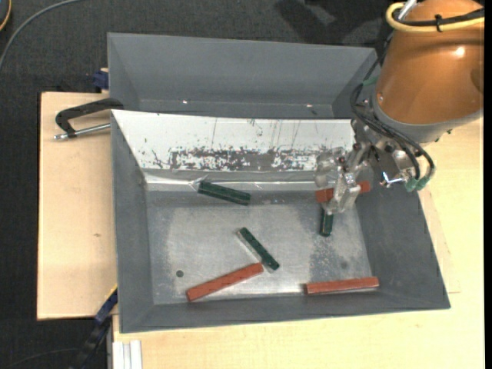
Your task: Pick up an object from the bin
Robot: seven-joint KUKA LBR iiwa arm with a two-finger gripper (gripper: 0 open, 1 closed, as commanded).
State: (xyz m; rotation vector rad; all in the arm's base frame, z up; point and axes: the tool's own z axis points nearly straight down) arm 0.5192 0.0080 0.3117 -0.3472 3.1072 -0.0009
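Gripper (344, 194) low at right rear of bin (127, 244), near back wall. Short dark green stick (327, 225) almost upright right under gripper tip, upper end meeting it. We cannot tell if gripper is wide, narrow or clamped on stick. Small red piece (324, 196) just beside gripper. On floor we see rear green bar (224, 193) by back wall, middle green bar (258, 250) touching left red bar (224, 282), right red bar (341, 286) at front.

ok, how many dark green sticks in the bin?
3: back-wall stick; centre stick, its end at a red bar; right stick, just below the gripper. The arm may hide more.
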